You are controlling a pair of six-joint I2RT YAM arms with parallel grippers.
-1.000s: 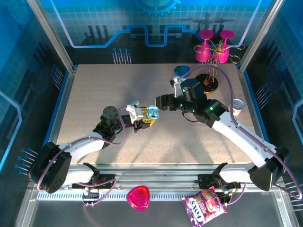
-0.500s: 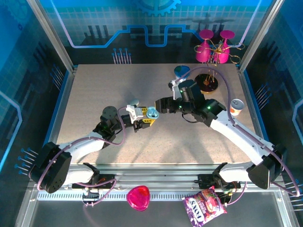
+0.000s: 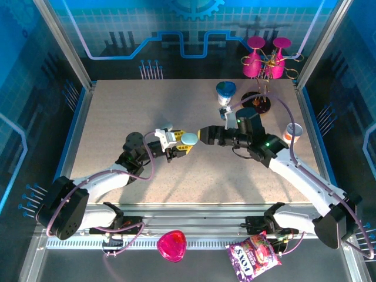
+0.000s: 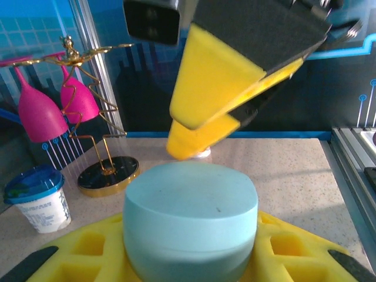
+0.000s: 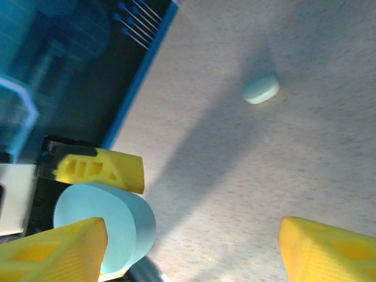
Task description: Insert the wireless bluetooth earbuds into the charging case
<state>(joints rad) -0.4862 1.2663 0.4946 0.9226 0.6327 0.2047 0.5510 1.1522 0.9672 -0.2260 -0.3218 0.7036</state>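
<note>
Charging case (image 4: 191, 226), a smooth matte pale-blue puck at lower centre, sits clamped in the left gripper's (image 3: 181, 145) yellow foam pads. The right gripper (image 3: 203, 134), jaws wide and empty, has swung closer.

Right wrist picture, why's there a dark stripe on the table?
Right wrist view: it's a shadow across the table, probably an arm blocking the light. Top external view: soft shadows lie by the left arm and right arm.

Lab cell, aluminium frame (image 3: 63, 44), blue panels (image 3: 117, 23) (circuit-printed)
</note>
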